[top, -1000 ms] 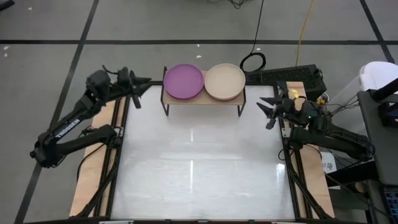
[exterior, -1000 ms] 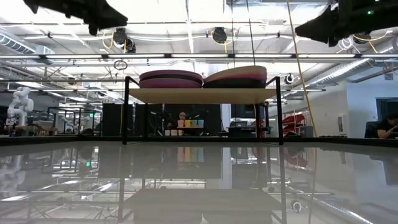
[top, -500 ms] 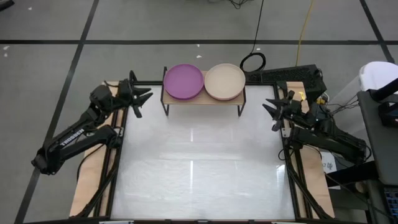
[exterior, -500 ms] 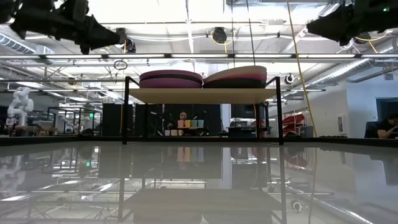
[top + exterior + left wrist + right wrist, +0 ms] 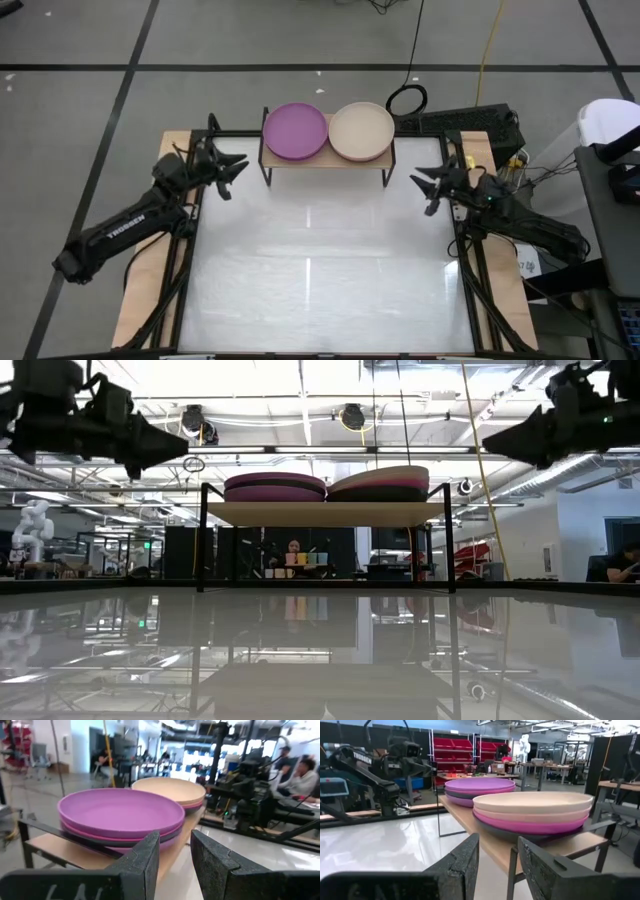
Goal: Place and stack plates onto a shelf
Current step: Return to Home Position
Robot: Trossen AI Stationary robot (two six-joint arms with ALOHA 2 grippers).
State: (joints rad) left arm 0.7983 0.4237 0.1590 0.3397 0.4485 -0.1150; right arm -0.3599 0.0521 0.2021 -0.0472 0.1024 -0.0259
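The large white tabletop with wooden edges carries no plate that I can see, which tells me the stacking is done. At its far edge stands the low rack with a light wooden board and thin black metal legs, and every plate in view sits on it.

On the board are two piles, side by side and nearly touching. The left pile is topped by a round matte purple plate, with a pink and a dark grey layer showing under it in the left wrist view. The right pile is topped by a round matte beige plate, over salmon pink, magenta and dark grey.

The left gripper hangs near the shelf's left end, apart from it, its claw spread and empty. The right gripper mirrors it near the right end, also spread and holding nothing.

I judge the step in hand to be the retreat to rest. Next I need only draw both arms back toward their bases, keeping the claws away from the rack's legs and the plate rims so that neither pile is nudged.
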